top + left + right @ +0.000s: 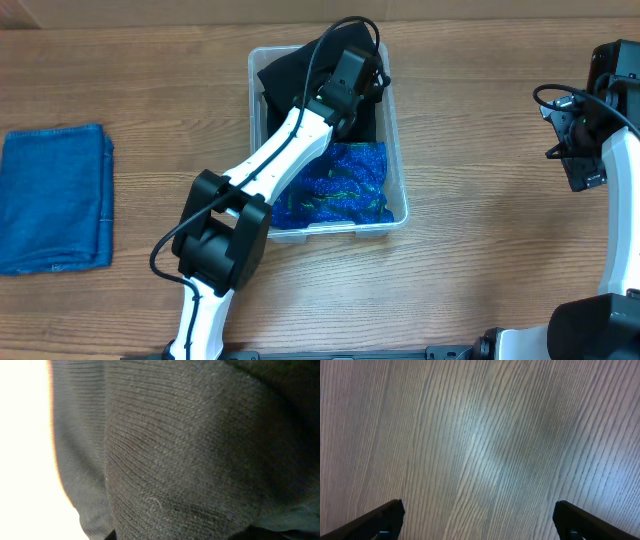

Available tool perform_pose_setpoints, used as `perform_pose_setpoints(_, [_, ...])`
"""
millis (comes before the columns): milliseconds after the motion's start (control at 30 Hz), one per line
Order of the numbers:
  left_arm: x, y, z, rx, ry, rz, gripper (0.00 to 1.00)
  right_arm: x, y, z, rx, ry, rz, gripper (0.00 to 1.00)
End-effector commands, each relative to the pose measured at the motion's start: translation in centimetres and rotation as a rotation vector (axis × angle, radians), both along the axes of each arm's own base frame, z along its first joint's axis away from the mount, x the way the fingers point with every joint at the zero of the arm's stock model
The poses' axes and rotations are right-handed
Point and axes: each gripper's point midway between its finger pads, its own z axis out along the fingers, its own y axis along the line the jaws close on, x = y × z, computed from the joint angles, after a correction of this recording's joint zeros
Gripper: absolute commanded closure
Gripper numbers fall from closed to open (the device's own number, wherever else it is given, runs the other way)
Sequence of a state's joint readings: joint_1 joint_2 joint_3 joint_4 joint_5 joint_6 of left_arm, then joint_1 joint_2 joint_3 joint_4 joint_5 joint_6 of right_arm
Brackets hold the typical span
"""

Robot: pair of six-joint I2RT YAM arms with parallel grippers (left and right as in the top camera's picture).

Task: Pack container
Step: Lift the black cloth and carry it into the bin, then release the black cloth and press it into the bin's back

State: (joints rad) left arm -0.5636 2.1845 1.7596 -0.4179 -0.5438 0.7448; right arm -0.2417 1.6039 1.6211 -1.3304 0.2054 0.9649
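The clear plastic container (pixel 401 170) stands at the table's middle back. A blue cloth with a green pattern (pixel 345 185) lies in its near half, and a black knitted garment (pixel 285 72) fills its far half and bulges over the far rim. My left gripper (pixel 365 85) reaches down into the far half and is shut on the black garment. That knit (pixel 190 450) fills most of the left wrist view, pressed close. At the far right my right gripper (pixel 580 165) hangs open over bare wood, its fingers (pixel 387 517) wide apart with nothing between them.
A folded blue denim cloth (pixel 55 195) lies at the left edge of the wooden table (pixel 480 120). The left arm slants from the front middle over the container's left side. The right arm stands along the right edge.
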Motion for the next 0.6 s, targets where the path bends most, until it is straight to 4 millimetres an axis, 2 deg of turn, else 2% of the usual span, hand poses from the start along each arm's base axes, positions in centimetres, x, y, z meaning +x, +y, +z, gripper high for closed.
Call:
perform_pose_setpoints(0, [0.8,1.7,-0.1,0.113,-0.032,0.057,0.85,0.0,-0.1,0.1,-0.003,-0.006,-0.007,0.0])
perform_pose_setpoints(100, [0.8,1.7,-0.1,0.114,-0.033,0.059,0.86,0.0,-0.1,0.1,-0.003,-0.006,-0.007,0.0])
perform_pose_setpoints(167, [0.7,1.7,0.1,0.112,-0.048,0.085,0.93,0.0,-0.1,0.1,-0.003,-0.006,-0.007,0.0])
perform_pose_setpoints(233, [-0.1,1.3,-0.2,0.134,-0.031,0.084,0.92,0.0,-0.1,0.1,-0.003,-0.006,-0.007,0.0])
perform_pose_setpoints(300, [-1.9,0.1,-1.1,0.176,0.024,0.044,0.82,0.0,-0.1,0.1,-0.003,-0.006,-0.007,0.0])
perform_pose_setpoints(333, [-2.2,-0.5,-0.8,0.182,0.009,0.042,0.73,0.0,-0.1,0.1,-0.003,-0.006,-0.007,0.0])
perform_pose_setpoints(400, [-2.0,-1.6,0.2,0.161,-0.058,0.064,0.73,0.0,-0.1,0.1,-0.003,-0.006,-0.007,0.0])
perform_pose_setpoints(467, [-1.4,-2.1,2.5,0.097,-0.18,0.143,0.74,0.0,-0.1,0.1,-0.003,-0.006,-0.007,0.0])
perform_pose_setpoints(500, [-1.3,-2.2,3.4,0.059,-0.21,0.167,0.55,0.0,-0.1,0.1,-0.003,-0.006,-0.007,0.0])
perform_pose_setpoints(533, [-1.4,-2.2,4.2,0.017,-0.229,0.188,0.42,0.0,-0.1,0.1,-0.003,-0.006,-0.007,0.0])
perform_pose_setpoints(567, [-1.4,-2.1,4.8,0.001,-0.239,0.195,0.41,0.0,-0.1,0.1,-0.003,-0.006,-0.007,0.0])
